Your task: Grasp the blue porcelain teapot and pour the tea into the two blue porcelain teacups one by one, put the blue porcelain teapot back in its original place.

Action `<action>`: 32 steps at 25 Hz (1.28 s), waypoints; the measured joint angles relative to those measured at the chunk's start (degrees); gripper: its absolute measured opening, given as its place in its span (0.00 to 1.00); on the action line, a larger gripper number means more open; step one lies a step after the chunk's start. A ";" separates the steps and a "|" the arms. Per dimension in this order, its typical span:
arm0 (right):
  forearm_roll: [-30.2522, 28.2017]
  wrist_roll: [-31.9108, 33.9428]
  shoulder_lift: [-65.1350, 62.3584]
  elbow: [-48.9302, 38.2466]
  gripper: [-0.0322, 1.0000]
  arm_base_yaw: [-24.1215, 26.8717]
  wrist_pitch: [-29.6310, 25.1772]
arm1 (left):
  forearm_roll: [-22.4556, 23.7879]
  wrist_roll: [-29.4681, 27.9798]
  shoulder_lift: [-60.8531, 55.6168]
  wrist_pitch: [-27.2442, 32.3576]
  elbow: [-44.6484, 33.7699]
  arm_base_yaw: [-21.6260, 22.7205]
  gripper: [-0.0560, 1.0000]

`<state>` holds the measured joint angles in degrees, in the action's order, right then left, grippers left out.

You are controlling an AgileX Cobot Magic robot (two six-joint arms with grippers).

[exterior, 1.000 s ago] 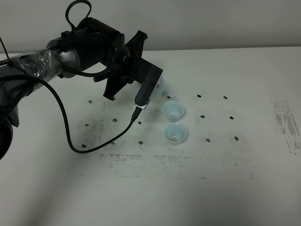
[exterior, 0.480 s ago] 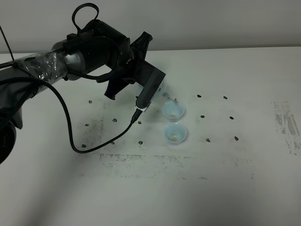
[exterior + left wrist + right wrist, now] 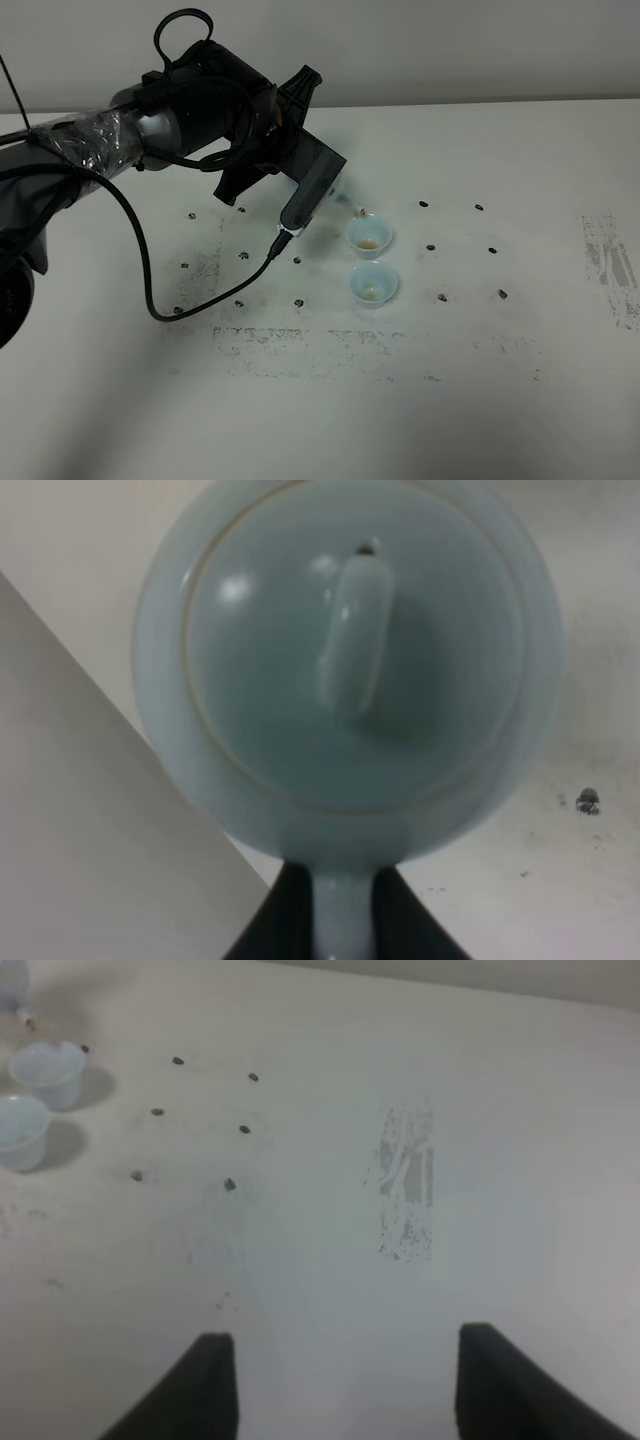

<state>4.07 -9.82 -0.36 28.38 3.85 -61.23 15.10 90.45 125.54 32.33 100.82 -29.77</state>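
We count one blue porcelain teapot [image 3: 350, 660], held off the worktop [image 3: 450, 400] and tipped spout-down towards the far teacup [image 3: 368, 234]. In the high view it is mostly hidden behind the arm. The left gripper [image 3: 340, 925] is clamped on the loop handle [image 3: 340, 910], one dark finger on each side, and the single knobbed lid [image 3: 352, 640] sits in place. There are two teacups, just beside each other. The far teacup holds brown tea [image 3: 368, 243]. The near teacup [image 3: 372, 284] shows only a paler tinge at its bottom. The right gripper [image 3: 340, 1390] hangs well apart from them, its two fingers spread with only worktop between them. Several small dark marks [image 3: 478, 207] dot the worktop around the cups, and we see one scuffed patch [image 3: 610, 265] off to the right.
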 joint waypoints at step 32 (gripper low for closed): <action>0.00 0.00 0.00 0.00 0.52 0.00 0.00 | 4.29 0.38 0.00 -0.97 0.00 -1.01 0.09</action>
<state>4.07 -9.82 -0.36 28.38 3.85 -61.23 19.39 90.83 125.54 31.36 100.82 -30.78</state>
